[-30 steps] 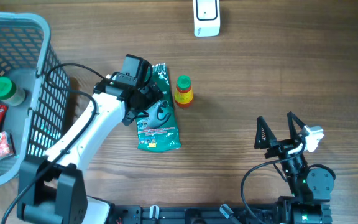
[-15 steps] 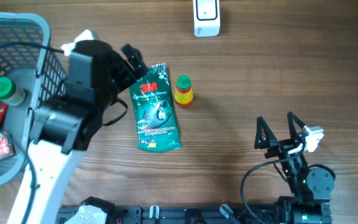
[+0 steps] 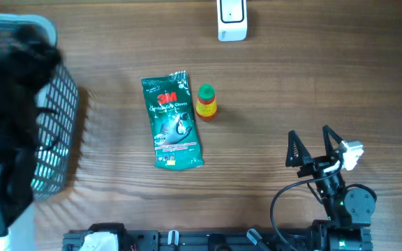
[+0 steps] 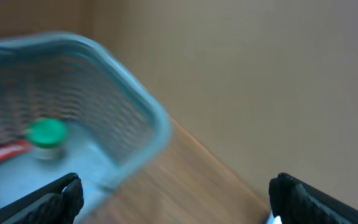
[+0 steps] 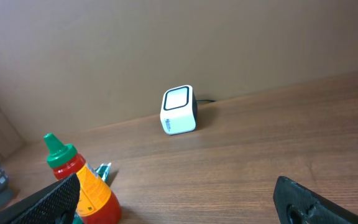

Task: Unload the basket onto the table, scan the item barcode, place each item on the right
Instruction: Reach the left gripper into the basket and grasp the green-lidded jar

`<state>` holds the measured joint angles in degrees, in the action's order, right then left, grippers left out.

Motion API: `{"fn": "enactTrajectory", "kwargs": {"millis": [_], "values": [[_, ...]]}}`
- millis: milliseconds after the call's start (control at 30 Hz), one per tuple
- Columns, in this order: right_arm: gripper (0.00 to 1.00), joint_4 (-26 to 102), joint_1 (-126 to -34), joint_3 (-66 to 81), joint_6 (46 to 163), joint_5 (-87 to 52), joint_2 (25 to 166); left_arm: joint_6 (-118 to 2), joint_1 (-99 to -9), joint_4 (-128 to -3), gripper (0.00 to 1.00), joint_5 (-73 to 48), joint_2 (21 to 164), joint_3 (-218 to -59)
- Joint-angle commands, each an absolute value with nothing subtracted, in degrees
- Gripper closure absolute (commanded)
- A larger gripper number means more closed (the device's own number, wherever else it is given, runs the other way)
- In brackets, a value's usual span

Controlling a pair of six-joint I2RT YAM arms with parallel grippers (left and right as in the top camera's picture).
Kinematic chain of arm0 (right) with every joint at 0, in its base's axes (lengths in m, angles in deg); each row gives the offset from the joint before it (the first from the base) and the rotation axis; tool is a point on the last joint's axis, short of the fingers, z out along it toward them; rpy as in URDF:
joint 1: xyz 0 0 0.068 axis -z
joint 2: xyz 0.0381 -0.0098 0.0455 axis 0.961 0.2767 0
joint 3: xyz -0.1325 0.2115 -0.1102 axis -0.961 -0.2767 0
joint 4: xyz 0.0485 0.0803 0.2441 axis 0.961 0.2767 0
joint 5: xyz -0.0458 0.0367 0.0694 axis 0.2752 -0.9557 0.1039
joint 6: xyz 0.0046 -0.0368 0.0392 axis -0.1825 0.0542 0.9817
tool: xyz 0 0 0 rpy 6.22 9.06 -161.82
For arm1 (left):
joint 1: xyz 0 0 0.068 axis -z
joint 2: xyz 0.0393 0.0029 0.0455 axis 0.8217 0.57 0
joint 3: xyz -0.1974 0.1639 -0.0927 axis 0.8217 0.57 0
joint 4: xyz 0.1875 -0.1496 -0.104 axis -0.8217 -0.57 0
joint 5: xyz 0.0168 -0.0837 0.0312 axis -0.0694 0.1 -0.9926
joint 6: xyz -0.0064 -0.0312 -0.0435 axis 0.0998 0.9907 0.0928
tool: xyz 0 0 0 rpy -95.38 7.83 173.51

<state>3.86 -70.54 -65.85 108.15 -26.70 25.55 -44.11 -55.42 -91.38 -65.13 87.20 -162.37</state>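
Both pincers stand wide apart and hold nothing. The right pincer point(image 3: 317, 150) sits at the lower right of the overhead view. The left pincer point(image 4: 173, 193) hangs over the basket point(image 3: 56, 132) at the left edge, where its arm is only a dark blur.

The step in hand looks like fetching an item to show to the barcode scanner point(image 3: 232, 19). Which item is meant cannot be told. To do it well, grip the item by its edges so the barcode stays uncovered. Then turn that face squarely to the scanner's window and hold it steady, near but not touching.

The 3M glove packet point(image 3: 174, 131) lies flat on the surface point(image 3: 292, 84) at centre frame, with the sauce bottle point(image 3: 206, 102) upright just beside its upper right corner. Both are well apart from the right pincer, up and to its left. The scanner stands at the top edge, right of centre. In the left wrist view a green-capped container point(image 4: 46, 133) rests inside the basket at the left.
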Motion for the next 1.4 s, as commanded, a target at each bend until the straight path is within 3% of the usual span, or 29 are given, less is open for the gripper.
{"fn": "enactTrajectory", "kwargs": {"millis": [0,167,400,933,1100,1367], "values": [[0.00,3.7,-70.8,-65.9,108.5,-25.9,25.1,-41.4,-67.6,-94.2,0.00,-66.7,87.2,-163.4],[0.00,3.7,-70.8,-65.9,108.5,-25.9,25.1,-35.5,-82.1,-101.9,0.00,-60.9,91.5,-163.3],[0.00,3.7,-70.8,-65.9,108.5,-25.9,25.1,-34.4,-91.0,-104.1,0.00,-51.7,102.0,-163.3],[0.00,3.7,-70.8,-65.9,108.5,-25.9,25.1,-28.7,-92.4,-95.7,0.00,-52.4,127.9,-162.4],[0.00,3.7,-70.8,-65.9,108.5,-25.9,25.1,-28.7,-89.1,-90.8,0.00,-59.5,131.2,-161.8],[0.00,3.7,-70.8,-65.9,108.5,-25.9,25.1,-25.4,-86.5,-86.4,0.00,-60.7,134.5,-160.9]]}}
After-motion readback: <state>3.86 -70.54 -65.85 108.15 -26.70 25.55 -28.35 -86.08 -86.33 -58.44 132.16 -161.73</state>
